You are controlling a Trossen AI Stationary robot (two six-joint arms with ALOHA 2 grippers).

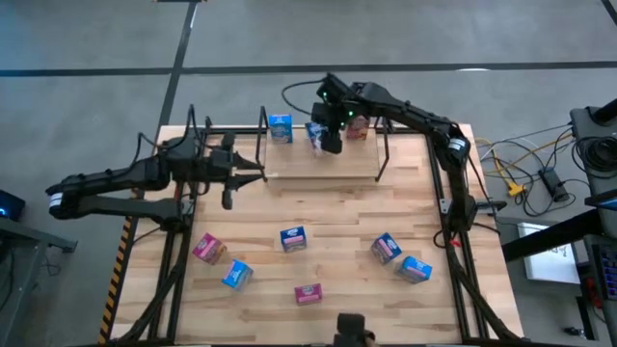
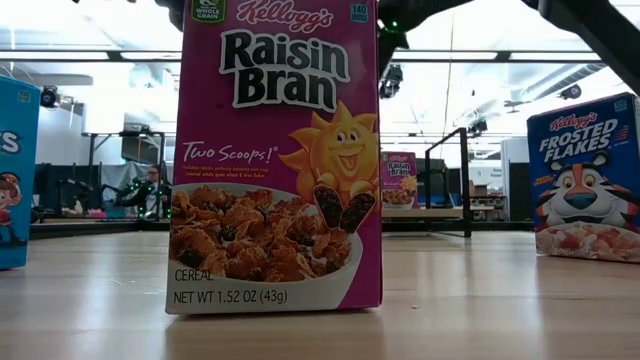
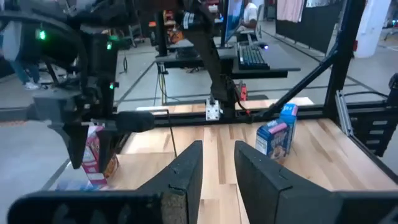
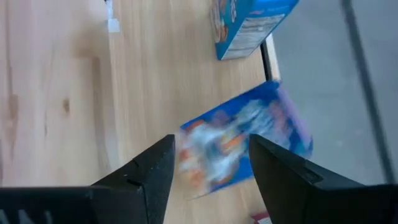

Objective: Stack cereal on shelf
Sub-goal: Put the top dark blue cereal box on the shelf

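Pale wood planks form the table [image 1: 328,231], edged by a black tube frame [image 1: 453,241]. Along its far edge stands the shelf [image 1: 323,154], thin black posts with a pale tier. On that tier a blue box [image 1: 281,127] stands near the left end, a pink box [image 1: 359,126] towards the right, and between them a second blue box [image 1: 315,133], tilted. The right gripper [image 1: 332,141] hangs over this tilted box; in the right wrist view its fingers [image 4: 149,171] are spread to either side of the box [image 4: 239,140] and I cannot tell whether they touch it. The left gripper [image 1: 228,199] hovers over the table's left side, short of the shelf, its fingers [image 3: 186,171] a little apart with nothing between them. Six more boxes lie scattered across the near half: a pink one [image 1: 207,249] and a blue one [image 1: 236,275] near the left edge, a blue one [image 1: 293,237] mid-table, a pink Raisin Bran box [image 1: 308,293] nearest the front edge, and two blue ones [image 1: 386,248] [image 1: 415,269] towards the right edge.
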